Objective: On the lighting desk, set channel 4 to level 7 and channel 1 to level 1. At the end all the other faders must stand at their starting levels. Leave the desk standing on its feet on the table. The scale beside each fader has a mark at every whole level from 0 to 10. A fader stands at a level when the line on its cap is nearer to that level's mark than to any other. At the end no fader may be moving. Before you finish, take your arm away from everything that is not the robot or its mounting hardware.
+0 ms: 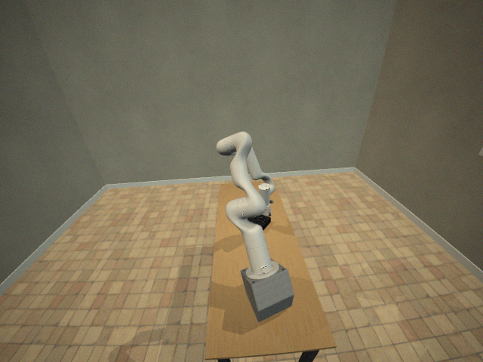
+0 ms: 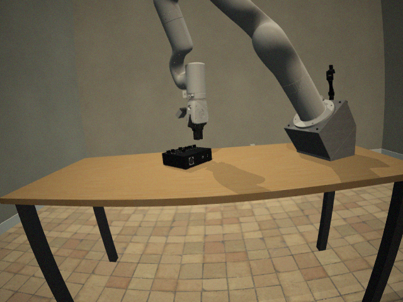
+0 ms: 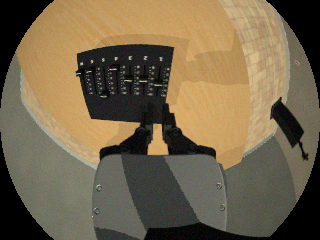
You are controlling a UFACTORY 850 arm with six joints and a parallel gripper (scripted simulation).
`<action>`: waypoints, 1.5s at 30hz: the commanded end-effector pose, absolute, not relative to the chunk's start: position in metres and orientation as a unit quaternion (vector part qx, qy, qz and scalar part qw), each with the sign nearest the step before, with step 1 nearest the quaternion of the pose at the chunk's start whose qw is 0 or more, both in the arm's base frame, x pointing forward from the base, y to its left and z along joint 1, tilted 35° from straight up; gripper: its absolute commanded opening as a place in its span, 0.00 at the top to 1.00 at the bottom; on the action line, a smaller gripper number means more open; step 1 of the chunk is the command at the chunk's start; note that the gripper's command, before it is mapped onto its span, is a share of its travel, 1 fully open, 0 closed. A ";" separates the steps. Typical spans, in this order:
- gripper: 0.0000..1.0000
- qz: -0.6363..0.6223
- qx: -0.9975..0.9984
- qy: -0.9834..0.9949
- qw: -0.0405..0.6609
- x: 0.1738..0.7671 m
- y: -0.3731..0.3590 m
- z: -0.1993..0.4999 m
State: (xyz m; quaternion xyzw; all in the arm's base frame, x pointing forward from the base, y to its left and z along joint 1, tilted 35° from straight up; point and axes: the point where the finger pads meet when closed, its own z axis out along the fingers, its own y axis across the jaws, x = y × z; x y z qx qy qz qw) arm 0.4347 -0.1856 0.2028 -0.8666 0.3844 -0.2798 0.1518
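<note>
The top view looks down from behind the arm; exterior faces across the table (image 2: 130, 182); wrist looks straight down.

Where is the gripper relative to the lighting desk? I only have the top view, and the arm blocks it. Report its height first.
Observer: In the exterior view the gripper hangs above the lighting desk with a visible gap under its tips, so there is no contact.
Operator: Now give me the finger state.
Observer: The gripper is shut. In the wrist view its fingers stand together with nothing between them.
Operator: Confirm the desk's footing.
Observer: In the exterior view it sits flat on the table, not tipped.
</note>
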 end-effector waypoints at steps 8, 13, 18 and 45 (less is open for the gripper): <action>1.00 -0.252 -0.860 0.411 0.168 0.435 -0.186 0.204; 1.00 -0.252 -0.860 0.411 0.168 0.435 -0.186 0.204; 1.00 -0.252 -0.860 0.411 0.168 0.435 -0.186 0.204; 1.00 -0.252 -0.860 0.411 0.168 0.438 -0.186 0.200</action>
